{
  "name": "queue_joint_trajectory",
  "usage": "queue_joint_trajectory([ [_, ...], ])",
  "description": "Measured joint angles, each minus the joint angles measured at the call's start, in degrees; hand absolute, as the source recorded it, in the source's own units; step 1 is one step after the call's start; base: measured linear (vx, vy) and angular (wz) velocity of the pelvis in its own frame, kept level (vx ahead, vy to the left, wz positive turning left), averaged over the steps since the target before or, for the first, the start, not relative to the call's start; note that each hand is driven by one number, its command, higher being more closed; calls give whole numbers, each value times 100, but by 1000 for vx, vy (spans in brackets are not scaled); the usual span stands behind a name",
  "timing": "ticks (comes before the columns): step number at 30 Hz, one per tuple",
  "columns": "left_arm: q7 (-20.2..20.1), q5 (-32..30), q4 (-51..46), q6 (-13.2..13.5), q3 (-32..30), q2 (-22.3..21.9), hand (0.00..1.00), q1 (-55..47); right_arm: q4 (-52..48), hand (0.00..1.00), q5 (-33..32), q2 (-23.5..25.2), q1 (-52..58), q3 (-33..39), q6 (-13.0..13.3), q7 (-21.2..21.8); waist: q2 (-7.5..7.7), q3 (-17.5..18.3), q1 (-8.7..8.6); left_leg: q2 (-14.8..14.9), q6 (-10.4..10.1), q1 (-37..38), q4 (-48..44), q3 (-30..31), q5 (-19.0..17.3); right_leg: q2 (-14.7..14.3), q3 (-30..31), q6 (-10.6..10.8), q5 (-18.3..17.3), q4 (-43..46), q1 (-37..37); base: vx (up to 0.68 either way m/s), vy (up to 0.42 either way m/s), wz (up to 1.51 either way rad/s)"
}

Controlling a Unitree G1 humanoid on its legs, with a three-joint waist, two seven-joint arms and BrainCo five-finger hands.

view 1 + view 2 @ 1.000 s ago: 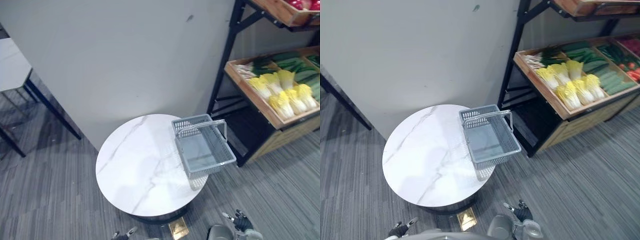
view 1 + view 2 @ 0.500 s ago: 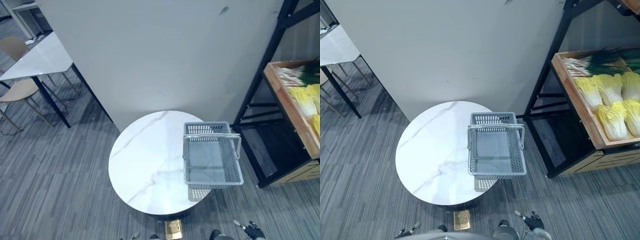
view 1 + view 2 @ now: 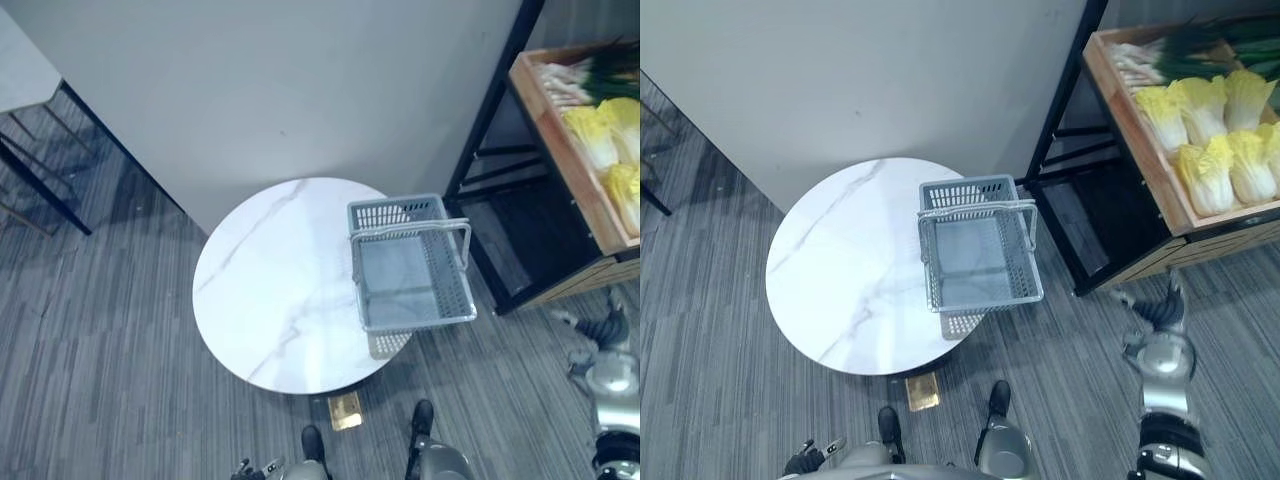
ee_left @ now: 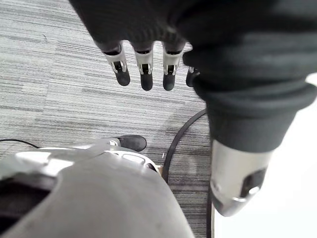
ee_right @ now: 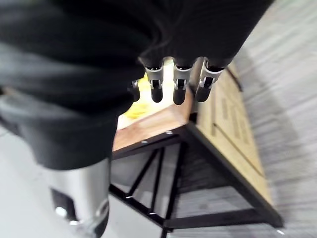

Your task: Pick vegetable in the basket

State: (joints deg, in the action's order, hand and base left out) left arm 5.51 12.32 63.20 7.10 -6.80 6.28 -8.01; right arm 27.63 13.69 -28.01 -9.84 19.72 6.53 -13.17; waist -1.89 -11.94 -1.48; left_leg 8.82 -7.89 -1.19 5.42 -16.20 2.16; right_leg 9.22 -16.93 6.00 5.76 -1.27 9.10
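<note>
Nearest, the left robot hand is held low, fingers slack, empty. The right robot hand, fingers likewise spread, is seen near the shelf. The basket sits empty on the counter; cabbages lie in the shelf's crate.

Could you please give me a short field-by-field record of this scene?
Basket: grey, empty, handle up, on the table's right side, overhanging the edge
Table: round, white marble
Vegetables: yellow-green cabbages and green onions in the wooden crate
Right hand: open, empty, below the crate's front
Left hand: open, empty, hanging low
</note>
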Motion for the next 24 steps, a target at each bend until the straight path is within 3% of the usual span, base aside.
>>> queue_joint_trajectory([
  [3, 9, -1, -63, 3, 103, 30, 0, 35, -675, 0, 3, -300, -307, -679, 32, 26, -16, -68, 1, -40, 12, -144, -62, 87, -2, 44, -29, 52, 48, 13, 87, 14, 3, 10],
  [6, 18, 0, -87, -1, 194, 67, 0, 157, -1012, 0, -2, -540, -718, -1439, 170, 287, -18, -227, 39, -71, 53, -215, -139, 160, 21, 80, -88, -11, 102, 15, 93, 41, 4, 14],
  [9, -5, 5, -201, -5, 195, 67, 0, 229, -1270, 0, 0, -914, -1408, -2631, 282, 742, -24, -407, 118, -102, 61, -278, -165, 270, 24, 111, -142, -18, 142, 15, 94, 39, 6, 11],
  [13, -22, 54, -216, -7, 185, 70, 0, 387, -1333, 0, -5, -1096, -2274, -3291, 370, 962, -6, -545, 323, -106, 71, -354, -169, 314, 30, 113, -169, -25, 148, 14, 144, 27, 1, 5],
  [24, -22, 332, -213, -8, 13, 60, 0, 498, -263, 0, 101, -1214, -3750, -4277, 215, 1121, 2, -845, 392, -98, 110, -547, -273, 563, 45, 118, -330, -27, 149, 16, 147, 7, -4, 9],
])
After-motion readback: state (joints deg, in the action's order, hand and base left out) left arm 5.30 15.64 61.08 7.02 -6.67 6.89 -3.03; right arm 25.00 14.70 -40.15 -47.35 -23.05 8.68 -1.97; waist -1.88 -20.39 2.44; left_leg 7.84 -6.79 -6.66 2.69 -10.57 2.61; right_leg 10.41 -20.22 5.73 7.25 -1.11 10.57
